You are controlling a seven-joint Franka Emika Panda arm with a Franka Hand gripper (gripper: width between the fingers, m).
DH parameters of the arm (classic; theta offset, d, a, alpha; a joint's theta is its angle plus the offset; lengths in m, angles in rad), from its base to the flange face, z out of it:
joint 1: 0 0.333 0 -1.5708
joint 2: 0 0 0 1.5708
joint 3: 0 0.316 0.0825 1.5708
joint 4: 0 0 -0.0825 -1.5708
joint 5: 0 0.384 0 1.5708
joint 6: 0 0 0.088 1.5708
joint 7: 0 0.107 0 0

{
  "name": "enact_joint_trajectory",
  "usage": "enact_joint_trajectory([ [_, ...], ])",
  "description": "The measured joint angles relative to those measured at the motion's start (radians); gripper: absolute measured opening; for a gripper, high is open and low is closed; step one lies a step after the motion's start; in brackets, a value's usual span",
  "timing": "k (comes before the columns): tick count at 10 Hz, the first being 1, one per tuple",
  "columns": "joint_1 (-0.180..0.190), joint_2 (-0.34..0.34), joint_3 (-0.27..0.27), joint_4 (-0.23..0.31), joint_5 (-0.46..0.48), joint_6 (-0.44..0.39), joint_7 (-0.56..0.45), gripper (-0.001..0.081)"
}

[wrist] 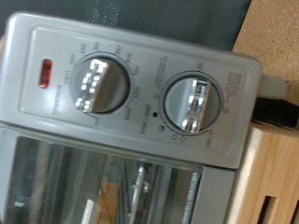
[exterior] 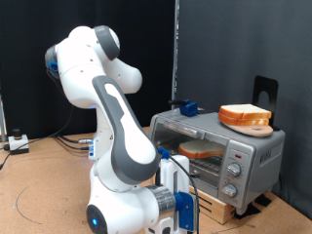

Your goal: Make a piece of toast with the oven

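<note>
The arm [exterior: 122,127] fills the front of the exterior view, bent low with its hand at the bottom edge, just in front of the oven [exterior: 219,146]. The gripper [exterior: 185,214] is mostly cut off down there, and I cannot tell whether its fingers are apart or together; nothing shows between them.

Behind it, the door looks shut, and through the glass a slice of toast [exterior: 202,150] lies on the rack. So the bread seems to be loaded and the door closed. What looks left is the setting: the wrist view stares straight at two knobs, the one [wrist: 98,82] beside the red lamp [wrist: 44,73] and its neighbour [wrist: 194,103], no finger touching either.

On the roof sits a wooden dish [exterior: 246,127] with two more slices on it, near the exterior view's right edge, and a small blue thing [exterior: 188,107] towards the back.

The oven stands on a wooden block [exterior: 229,207]. Open floor lies to the exterior view's left; a dark curtain closes off the rear.
</note>
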Motion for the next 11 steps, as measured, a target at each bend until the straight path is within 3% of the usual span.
enact_joint_trajectory([
  [6,0.031,0.058,-0.017,0.036,-0.013,0.019,-0.009,0.0804],
  [11,0.093,0.063,-0.013,0.027,-0.012,0.043,-0.01,0.0804],
])
